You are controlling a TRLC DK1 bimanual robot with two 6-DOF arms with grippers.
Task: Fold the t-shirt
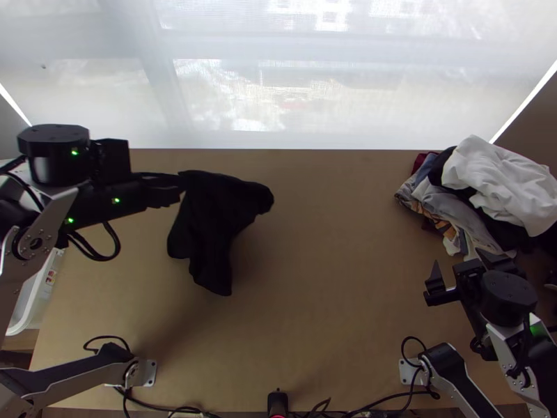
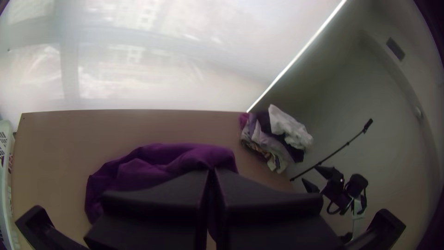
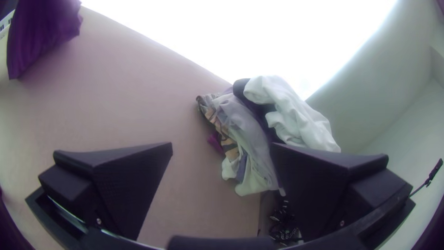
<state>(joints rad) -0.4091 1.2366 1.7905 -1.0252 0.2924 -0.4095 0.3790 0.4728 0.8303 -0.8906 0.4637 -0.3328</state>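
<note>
The left gripper (image 1: 181, 182) has its fingers closed together on an upper edge of the dark T-shirt (image 1: 212, 219), which hangs bunched from the tips over the table's left part, well apart from the right gripper (image 1: 458, 258), its fingers spread wide near the clothes pile (image 1: 498, 184)
</note>
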